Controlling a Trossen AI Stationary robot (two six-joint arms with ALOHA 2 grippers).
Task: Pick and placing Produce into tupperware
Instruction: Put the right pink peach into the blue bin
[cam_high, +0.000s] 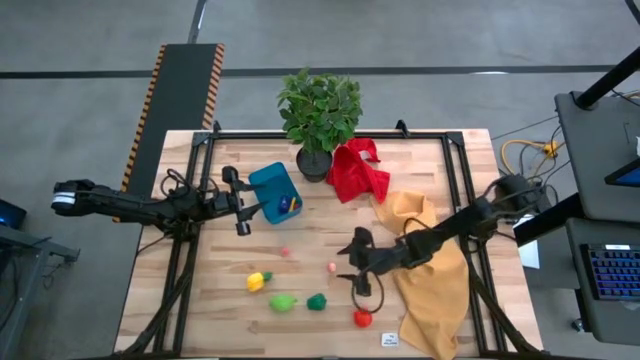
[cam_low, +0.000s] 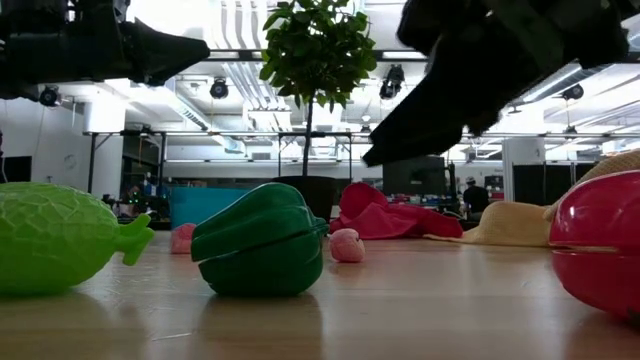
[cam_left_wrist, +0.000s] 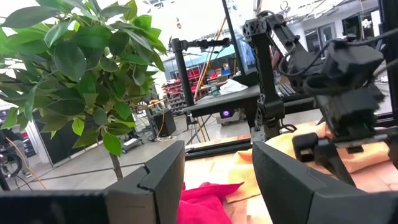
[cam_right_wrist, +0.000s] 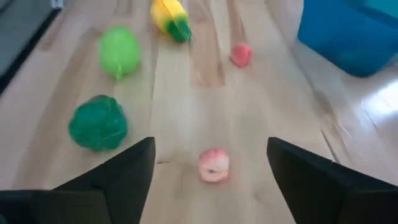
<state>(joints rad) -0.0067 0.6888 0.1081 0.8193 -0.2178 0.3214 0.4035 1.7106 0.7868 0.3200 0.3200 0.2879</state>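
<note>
- The right tool (cam_high: 352, 264) hovers over the middle of the tabletop (cam_high: 220, 300) with its fingers (cam_right_wrist: 118, 177) spread wide and nothing between them; a small pinkish piece (cam_right_wrist: 214, 165) lies on the wood just ahead of them.
- The left tool (cam_high: 240, 203) sits beside the tilted blue tub (cam_high: 277, 192), and its fingers (cam_left_wrist: 155, 186) stand parted; I cannot tell whether they grip the tub.
- Inside the tub, a dark blue piece (cam_high: 291, 205) shows near the wall.
- Loose produce lies on the tabletop: a second pink piece (cam_high: 285, 252), a yellow one (cam_high: 258, 281), a light green one (cam_high: 283, 302), a dark green one (cam_high: 316, 301) and a red one (cam_high: 362, 318).
- Behind the tub stands a potted plant (cam_high: 320, 110), with a red cloth (cam_high: 358, 170) beside it and a yellow cloth (cam_high: 435, 280) under the right arm.
</note>
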